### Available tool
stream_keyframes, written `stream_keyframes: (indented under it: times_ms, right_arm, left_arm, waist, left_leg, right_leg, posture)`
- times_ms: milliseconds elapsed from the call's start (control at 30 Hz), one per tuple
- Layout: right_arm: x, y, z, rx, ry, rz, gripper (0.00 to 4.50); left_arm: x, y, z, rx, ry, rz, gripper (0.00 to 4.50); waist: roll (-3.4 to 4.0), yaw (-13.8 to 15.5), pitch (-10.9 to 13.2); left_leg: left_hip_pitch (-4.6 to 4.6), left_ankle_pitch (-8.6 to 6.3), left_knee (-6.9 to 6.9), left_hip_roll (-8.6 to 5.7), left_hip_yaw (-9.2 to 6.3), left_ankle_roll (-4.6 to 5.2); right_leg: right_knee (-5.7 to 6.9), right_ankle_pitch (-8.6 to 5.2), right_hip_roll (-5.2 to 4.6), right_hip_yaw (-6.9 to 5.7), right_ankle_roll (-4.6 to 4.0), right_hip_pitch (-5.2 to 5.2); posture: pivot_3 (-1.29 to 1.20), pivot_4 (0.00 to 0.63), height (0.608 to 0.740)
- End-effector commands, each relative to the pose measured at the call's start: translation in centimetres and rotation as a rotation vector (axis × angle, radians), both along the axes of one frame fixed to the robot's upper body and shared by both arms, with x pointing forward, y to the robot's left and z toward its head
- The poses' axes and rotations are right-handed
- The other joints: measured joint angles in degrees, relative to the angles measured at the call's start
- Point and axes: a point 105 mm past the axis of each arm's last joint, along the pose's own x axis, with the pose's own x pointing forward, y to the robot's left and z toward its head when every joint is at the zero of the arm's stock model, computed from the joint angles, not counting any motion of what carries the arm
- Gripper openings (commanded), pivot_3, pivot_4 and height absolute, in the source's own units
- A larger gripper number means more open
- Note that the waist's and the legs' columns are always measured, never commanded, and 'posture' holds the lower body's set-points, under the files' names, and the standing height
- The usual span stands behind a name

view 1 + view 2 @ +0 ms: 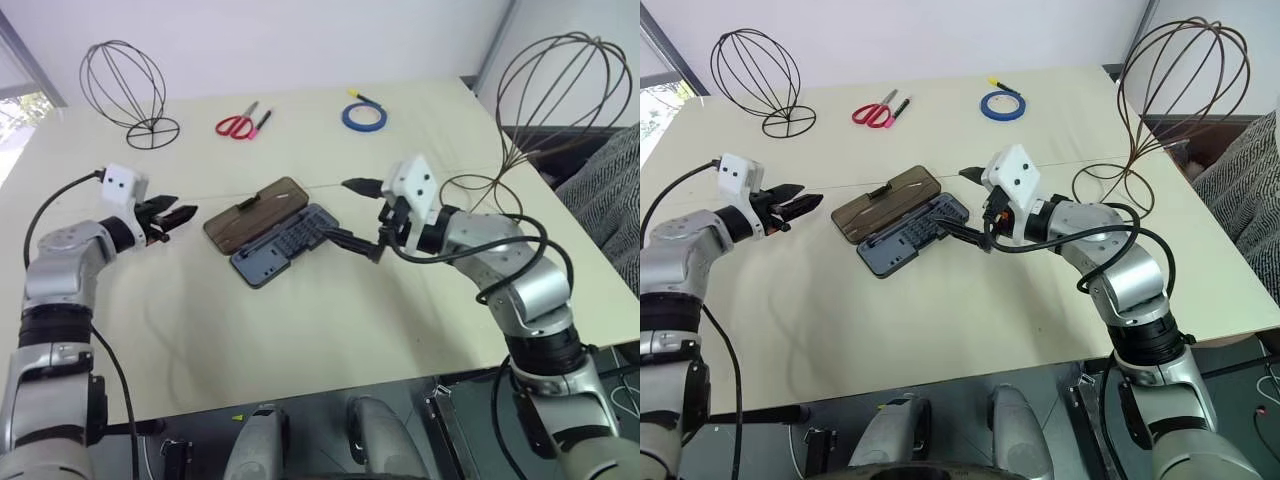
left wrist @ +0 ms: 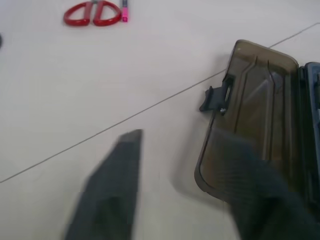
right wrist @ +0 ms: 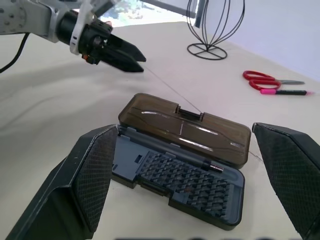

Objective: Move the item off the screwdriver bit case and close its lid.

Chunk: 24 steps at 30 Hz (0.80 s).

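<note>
The screwdriver bit case lies open, its lid flat beside it, flanked by the spread-jawed left gripper and spread-jawed right gripper.

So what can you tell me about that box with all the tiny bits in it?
The screwdriver bit case is a flat, dark blue-grey plastic box lying open on the cream table. Rows of small bits fill its tray. Its lid, see-through smoky brown with a small black latch, is hinged along one long side and lies flat on the table. Nothing rests on the case, and neither gripper touches it.
</note>
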Motion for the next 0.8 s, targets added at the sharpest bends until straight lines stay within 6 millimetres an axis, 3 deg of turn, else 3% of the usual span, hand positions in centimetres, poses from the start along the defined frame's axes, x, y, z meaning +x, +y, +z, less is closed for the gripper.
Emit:
stream_keyframes:
  times_ms: [33, 400, 800]
  right_arm:
    - [-0.7, 0.5, 0.8, 0.016, -0.053, 0.016, 4.50]
    - [-0.7, 0.8, 0.5, 0.029, -0.056, -0.003, 4.50]
    - [-0.9, 1.0, 0.4, 0.029, -0.064, -0.018, 4.50]
  left_arm:
    - [0.6, -0.7, 1.2, 0.016, -0.033, -0.050, 4.29]
    - [2.8, -2.6, -1.0, 0.080, 0.019, -0.081, 4.41]
    - [4.5, -3.0, -2.6, 0.176, 0.025, -0.019, 4.41]
  waist:
    - [0.00, 0.0, 0.0]
    - [-0.01, 0.1, 0.0]
    - [-0.02, -0.1, 0.0]
  left_leg:
    - [0.00, 0.00, 0.00, 0.00, 0.00, 0.00]
    - [-0.03, 0.00, 0.03, -0.03, -0.02, 0.00]
    - [-0.06, 0.00, 0.05, -0.05, -0.04, 0.00]
  right_leg:
    - [0.00, 0.00, 0.00, 0.00, 0.00, 0.00]
    - [0.02, 0.00, 0.00, -0.01, 0.01, -0.01]
    - [0.04, 0.01, -0.01, -0.04, 0.02, -0.02]
  posture:
    - [0.00, 0.150, 0.740]
    - [0.00, 0.150, 0.740]
    - [0.00, 0.150, 0.740]
